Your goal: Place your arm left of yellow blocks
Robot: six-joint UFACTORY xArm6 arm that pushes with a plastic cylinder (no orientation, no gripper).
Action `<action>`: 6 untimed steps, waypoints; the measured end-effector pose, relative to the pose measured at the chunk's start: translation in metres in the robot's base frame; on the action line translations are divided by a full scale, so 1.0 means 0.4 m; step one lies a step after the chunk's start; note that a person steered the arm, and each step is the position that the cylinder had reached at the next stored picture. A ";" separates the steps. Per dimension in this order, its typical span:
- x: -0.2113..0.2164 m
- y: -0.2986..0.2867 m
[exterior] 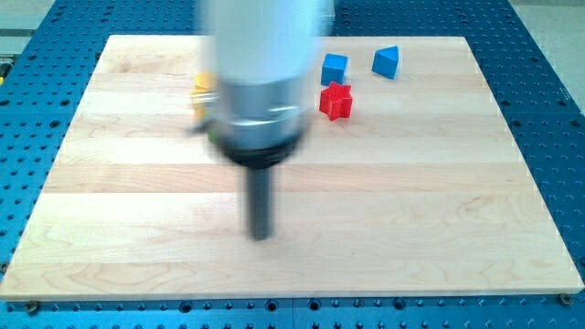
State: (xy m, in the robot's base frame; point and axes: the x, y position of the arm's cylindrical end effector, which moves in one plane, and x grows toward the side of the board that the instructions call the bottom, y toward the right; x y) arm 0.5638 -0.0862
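my tip [262, 236] rests on the wooden board [411, 210], low of centre, no jaws to judge | yellow block [202, 88] above it, mostly hidden behind the arm | farther: red block [335, 100]; blue cube [335, 68]; blue wedge [387, 62] | blue pegboard table [548, 91] surrounds

Wooden board [384, 219]: pale, made of horizontal planks, sits on a blue perforated table [548, 82] whose grid of holes shows on all sides of the board.

Blue cube [335, 68]: near the board's top edge, a little right of centre.

Blue triangular block [387, 62]: near the top edge, to the right of the blue cube, apart from it, towards the top right corner.

Red block [335, 100]: star-like or notched outline, just below the blue cube, nearly touching it; contact cannot be made out.

All three sit in the board's upper right quarter. Board's bottom edge and right edge carry no blocks.
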 end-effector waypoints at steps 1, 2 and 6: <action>-0.007 -0.209; -0.186 -0.327; -0.500 -0.072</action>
